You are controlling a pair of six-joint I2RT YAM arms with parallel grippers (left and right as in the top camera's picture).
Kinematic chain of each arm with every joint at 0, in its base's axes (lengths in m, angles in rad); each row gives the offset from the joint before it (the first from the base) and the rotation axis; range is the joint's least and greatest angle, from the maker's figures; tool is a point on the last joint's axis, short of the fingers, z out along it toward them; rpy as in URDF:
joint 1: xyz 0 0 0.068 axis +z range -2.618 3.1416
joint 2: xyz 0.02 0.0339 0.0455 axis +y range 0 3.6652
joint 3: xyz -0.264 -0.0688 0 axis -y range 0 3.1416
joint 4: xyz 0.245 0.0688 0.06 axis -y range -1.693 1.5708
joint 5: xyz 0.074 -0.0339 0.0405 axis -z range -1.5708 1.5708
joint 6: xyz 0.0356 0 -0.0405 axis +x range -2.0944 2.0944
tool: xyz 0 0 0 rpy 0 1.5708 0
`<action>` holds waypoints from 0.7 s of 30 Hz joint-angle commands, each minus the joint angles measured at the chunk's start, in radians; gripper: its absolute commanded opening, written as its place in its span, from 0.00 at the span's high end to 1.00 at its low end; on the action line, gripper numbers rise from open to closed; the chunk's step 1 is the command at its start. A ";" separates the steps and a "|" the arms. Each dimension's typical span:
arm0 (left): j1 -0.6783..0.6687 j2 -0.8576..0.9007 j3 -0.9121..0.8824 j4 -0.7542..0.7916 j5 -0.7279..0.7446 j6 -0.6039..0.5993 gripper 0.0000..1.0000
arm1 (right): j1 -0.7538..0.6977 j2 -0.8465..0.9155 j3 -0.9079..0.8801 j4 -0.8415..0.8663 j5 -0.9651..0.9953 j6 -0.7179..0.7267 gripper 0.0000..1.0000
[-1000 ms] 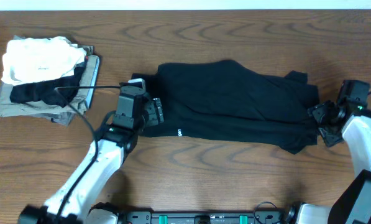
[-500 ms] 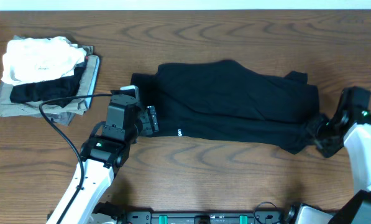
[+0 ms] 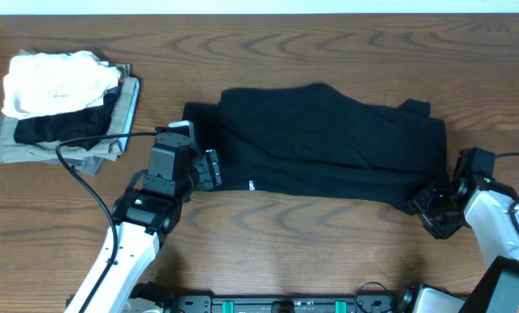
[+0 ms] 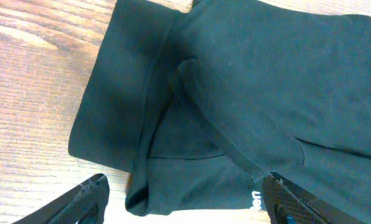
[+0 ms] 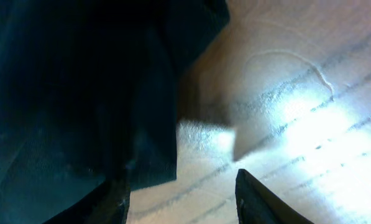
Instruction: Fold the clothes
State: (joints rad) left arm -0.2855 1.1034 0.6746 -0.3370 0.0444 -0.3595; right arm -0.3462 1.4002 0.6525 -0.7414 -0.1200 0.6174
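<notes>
My left gripper point(image 3: 212, 167) hovers over the left end of the one black T-shirt point(image 3: 329, 143), jaws wide, holding nothing. My right gripper point(image 3: 429, 207) sits at the shirt's lower right corner, jaws partly apart, with bare wood showing between them and a fabric edge beside one finger point(image 5: 119, 205). The shirt lies flat as a long band in the middle of the table point(image 3: 329, 256), between the two grippers. One stack of folded garments point(image 3: 59, 104) rests at far left, white piece on top.
</notes>
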 commanded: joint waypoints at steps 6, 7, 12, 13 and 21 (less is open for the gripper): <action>-0.001 0.002 0.018 -0.003 -0.015 0.019 0.19 | 0.007 0.003 -0.021 0.035 -0.026 0.018 0.60; -0.001 0.002 0.018 -0.003 -0.015 0.019 0.19 | 0.007 0.007 -0.024 0.042 -0.028 0.019 0.62; -0.001 0.002 0.018 -0.008 -0.015 0.019 0.19 | 0.007 0.014 -0.028 0.069 -0.039 0.034 0.92; -0.001 0.002 0.018 -0.008 -0.015 0.019 0.19 | 0.007 0.014 -0.028 0.073 -0.039 0.041 0.98; -0.001 0.002 0.018 -0.008 -0.015 0.019 0.19 | 0.007 0.011 -0.021 0.107 -0.042 0.071 0.99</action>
State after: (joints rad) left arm -0.2855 1.1034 0.6746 -0.3405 0.0448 -0.3580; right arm -0.3454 1.4063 0.6312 -0.6392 -0.1589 0.6682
